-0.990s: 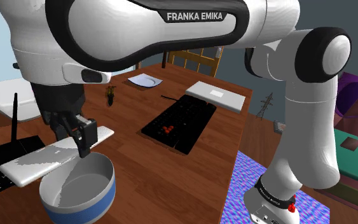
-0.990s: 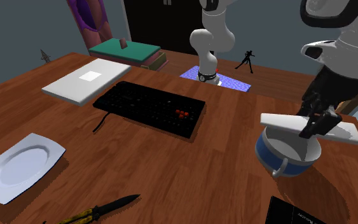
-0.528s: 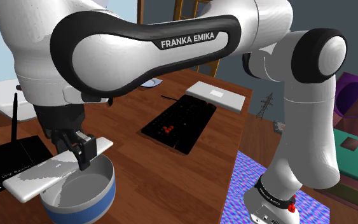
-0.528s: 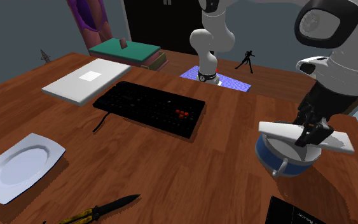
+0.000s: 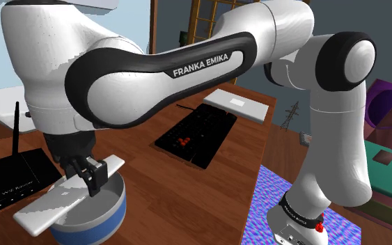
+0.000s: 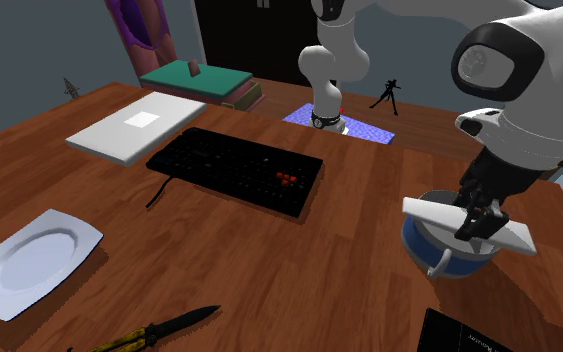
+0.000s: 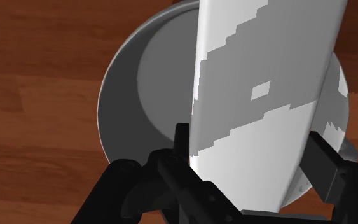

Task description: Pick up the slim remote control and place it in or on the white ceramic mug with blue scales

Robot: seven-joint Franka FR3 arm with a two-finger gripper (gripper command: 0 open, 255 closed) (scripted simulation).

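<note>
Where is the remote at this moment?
The gripper holds the remote across the mug's mouth at the shoulder view's lower left, beside the black router. In the second exterior view it is at the right, past the keyboard.

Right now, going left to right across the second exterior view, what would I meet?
White square plate → white flat slab → black keyboard with red keys → blue patterned stand top → blue-banded white mug, with the black hand holding the pale slim remote across it.
</note>
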